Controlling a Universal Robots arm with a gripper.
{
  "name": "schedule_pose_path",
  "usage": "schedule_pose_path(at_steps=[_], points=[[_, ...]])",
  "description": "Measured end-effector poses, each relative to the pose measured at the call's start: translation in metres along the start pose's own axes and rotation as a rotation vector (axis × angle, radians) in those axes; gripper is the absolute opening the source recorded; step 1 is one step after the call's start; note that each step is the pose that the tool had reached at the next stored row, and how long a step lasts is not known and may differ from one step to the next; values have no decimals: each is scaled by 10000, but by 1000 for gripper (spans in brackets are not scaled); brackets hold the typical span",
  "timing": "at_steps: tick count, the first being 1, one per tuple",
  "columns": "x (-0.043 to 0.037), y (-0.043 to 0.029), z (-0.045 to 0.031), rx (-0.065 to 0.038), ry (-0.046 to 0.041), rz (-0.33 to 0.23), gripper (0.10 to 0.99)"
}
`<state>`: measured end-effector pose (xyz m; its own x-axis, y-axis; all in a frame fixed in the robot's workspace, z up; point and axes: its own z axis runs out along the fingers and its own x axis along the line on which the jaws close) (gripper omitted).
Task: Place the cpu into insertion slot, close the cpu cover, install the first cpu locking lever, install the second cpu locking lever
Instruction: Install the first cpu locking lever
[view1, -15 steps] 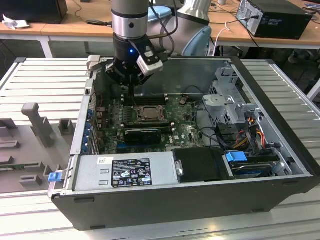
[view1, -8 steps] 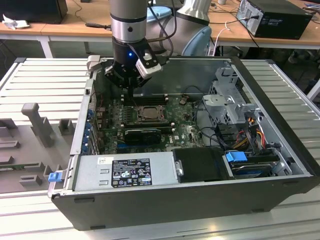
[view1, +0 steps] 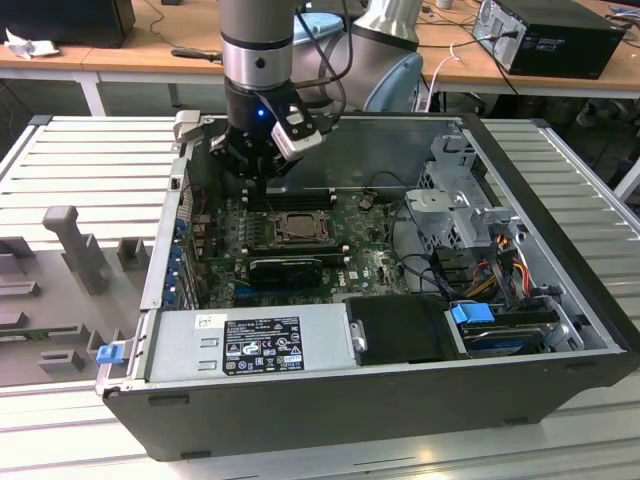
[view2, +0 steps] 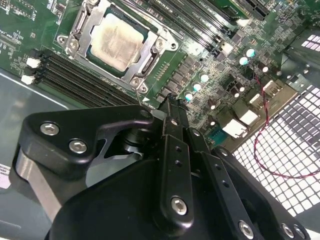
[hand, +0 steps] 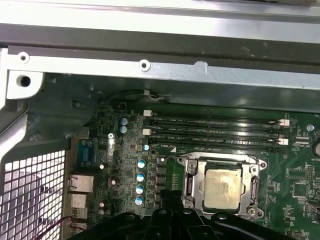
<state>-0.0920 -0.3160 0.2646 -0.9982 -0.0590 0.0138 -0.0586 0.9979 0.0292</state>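
Observation:
The cpu (view2: 117, 42) shows its pale metal face, lying flat inside the insertion slot (view2: 138, 80) on the green board. The silvery cpu cover (view2: 80, 31) lies down around the chip's edges. A thin wire lever end (view2: 140, 97) sticks out from the socket's corner toward my gripper (view2: 170, 101). The gripper's black fingers are together, just off that corner, with nothing visibly between them. In the exterior view the gripper (view1: 262, 180) hangs low over the board just behind the cpu (view1: 297, 224). The first wrist view has the cpu (hand: 222, 187) and cover (hand: 192, 182) beside the gripper (hand: 170, 199).
Long black memory slots (hand: 215, 132) run beside the socket, with the case's metal wall (hand: 150, 70) beyond them. A black card (view1: 285, 268) lies in front of the socket. The power supply (view1: 250, 345), drive cage (view1: 460, 215) and loose cables (view1: 480, 270) crowd the case's front and the exterior view's right.

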Motion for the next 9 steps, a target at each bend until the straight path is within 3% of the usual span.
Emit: schedule_pose_path(at_steps=[9], points=[[66, 4, 51, -18, -2, -2, 106]])
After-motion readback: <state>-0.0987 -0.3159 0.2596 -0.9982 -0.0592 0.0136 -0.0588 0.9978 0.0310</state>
